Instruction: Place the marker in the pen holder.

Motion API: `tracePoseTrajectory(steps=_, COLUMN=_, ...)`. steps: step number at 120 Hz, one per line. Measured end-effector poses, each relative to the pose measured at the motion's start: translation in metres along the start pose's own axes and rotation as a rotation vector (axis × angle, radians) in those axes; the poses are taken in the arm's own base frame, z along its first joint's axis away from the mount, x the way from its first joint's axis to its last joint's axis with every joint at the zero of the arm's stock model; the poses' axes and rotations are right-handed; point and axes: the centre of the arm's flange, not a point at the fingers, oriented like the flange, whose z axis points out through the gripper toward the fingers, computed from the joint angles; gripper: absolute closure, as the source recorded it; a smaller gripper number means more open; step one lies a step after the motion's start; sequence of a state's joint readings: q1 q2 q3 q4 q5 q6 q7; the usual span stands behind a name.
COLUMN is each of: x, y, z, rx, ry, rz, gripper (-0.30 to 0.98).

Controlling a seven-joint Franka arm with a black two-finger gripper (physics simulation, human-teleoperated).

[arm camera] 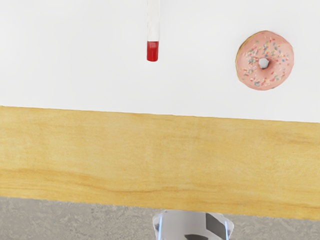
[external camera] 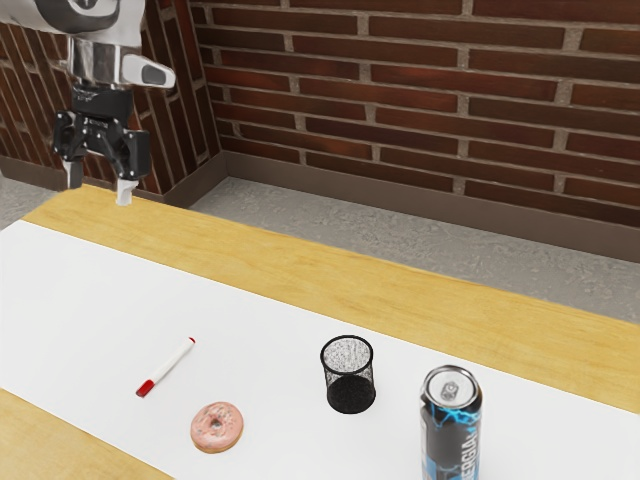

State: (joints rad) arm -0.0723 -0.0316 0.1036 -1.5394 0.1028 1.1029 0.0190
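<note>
1. Brick wall (external camera: 420, 90), reddish brown, behind table.
2. Wooden table (external camera: 300, 262), white runner (external camera: 250, 320) laid along it.
3. Gripper (external camera: 99, 192), black with pale tips, up at the exterior view's upper left, well apart from the marker; fingers spread, pointing down.
4. Drink can (external camera: 451, 430), black and blue, upright, at the exterior view's lower right.
5. Pen holder (external camera: 350, 385), black mesh, upright on runner, between can and donut.
6. Donut (external camera: 217, 427), pink icing, sprinkles, flat on runner, near marker.
7. Marker (external camera: 168, 365), white with red end, lying on runner, outside pen holder, well apart from it.
</note>
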Motion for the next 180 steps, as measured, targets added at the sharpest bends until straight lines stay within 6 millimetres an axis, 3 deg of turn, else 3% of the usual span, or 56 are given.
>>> tracePoseTrajectory(steps=15, x=0.019, y=-0.018, z=-0.013, rx=0.001, ry=0.176, rz=-0.027, gripper=0.0)
tracePoseTrajectory(steps=37, x=0.03, y=-0.03, z=-0.026, rx=-0.001, ry=0.304, rz=-0.044, gripper=0.0)
tracePoseTrajectory(steps=46, x=0.027, y=-0.025, z=-0.031, rx=0.005, ry=0.332, rz=-0.036, gripper=0.0)
tracePoseTrajectory(steps=54, x=0.019, y=-0.003, z=-0.025, rx=0.009, ry=0.331, rz=0.007, gripper=0.0)
tracePoseTrajectory(steps=59, x=-0.003, y=0.013, z=0.001, rx=0.005, ry=0.316, rz=0.051, gripper=0.0)
tracePoseTrajectory(steps=64, x=-0.018, y=-0.005, z=0.049, rx=-0.024, ry=0.272, rz=0.034, gripper=0.0)
tracePoseTrajectory(steps=68, x=-0.015, y=-0.018, z=0.096, rx=-0.043, ry=0.224, rz=0.016, gripper=0.0)
tracePoseTrajectory(steps=75, x=0.003, y=-0.035, z=0.174, rx=-0.072, ry=0.143, rz=-0.014, gripper=0.0)
tracePoseTrajectory(steps=81, x=0.028, y=-0.044, z=0.23, rx=-0.079, ry=0.086, rz=-0.04, gripper=0.0)
tracePoseTrajectory(steps=89, x=0.051, y=-0.056, z=0.281, rx=-0.085, ry=0.066, rz=-0.072, gripper=0.0)
tracePoseTrajectory(steps=95, x=0.066, y=-0.063, z=0.307, rx=-0.093, ry=0.073, rz=-0.095, gripper=0.0)
tracePoseTrajectory(steps=102, x=0.085, y=-0.065, z=0.318, rx=-0.084, ry=0.107, rz=-0.102, gripper=0.0)
tracePoseTrajectory(steps=124, x=0.109, y=-0.058, z=0.307, rx=-0.074, ry=0.216, rz=-0.078, gripper=0.0)
tracePoseTrajectory(steps=150, x=0.142, y=-0.035, z=0.347, rx=-0.046, ry=0.248, rz=0.009, gripper=0.03)
tracePoseTrajectory(steps=162, x=0.147, y=-0.026, z=0.354, rx=-0.041, ry=0.265, rz=0.043, gripper=0.09)
tracePoseTrajectory(steps=180, x=0.137, y=-0.026, z=0.364, rx=-0.051, ry=0.273, rz=0.067, gripper=0.17)
